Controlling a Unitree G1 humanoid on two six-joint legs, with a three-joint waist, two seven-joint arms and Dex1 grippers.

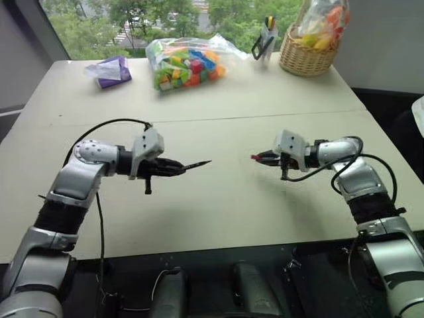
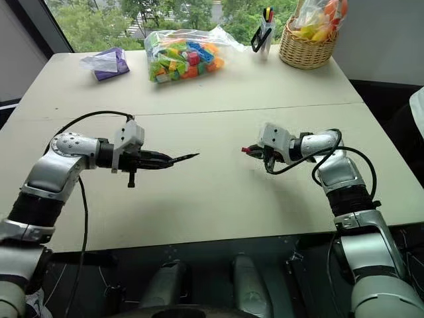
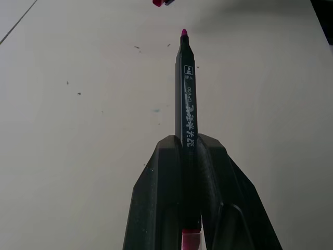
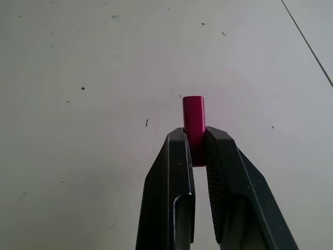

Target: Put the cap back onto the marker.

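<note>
My left gripper (image 1: 173,167) is shut on the marker (image 1: 196,164), a thin black pen whose pink tip (image 3: 183,32) points toward the middle of the table. In the left wrist view the marker (image 3: 187,120) runs straight out between the black fingers (image 3: 161,177). My right gripper (image 1: 266,158) is shut on the cap (image 1: 254,158), a small red-pink cylinder. In the right wrist view the cap (image 4: 193,117) sticks out past the fingertips (image 4: 179,143). Both grippers hover above the table, facing each other, with a gap between marker tip and cap.
At the table's far edge lie a purple packet (image 1: 110,71), a clear bag of coloured blocks (image 1: 187,63), a pen holder (image 1: 265,38) and a wicker basket (image 1: 306,56). A seam (image 1: 199,121) crosses the white table (image 1: 218,212).
</note>
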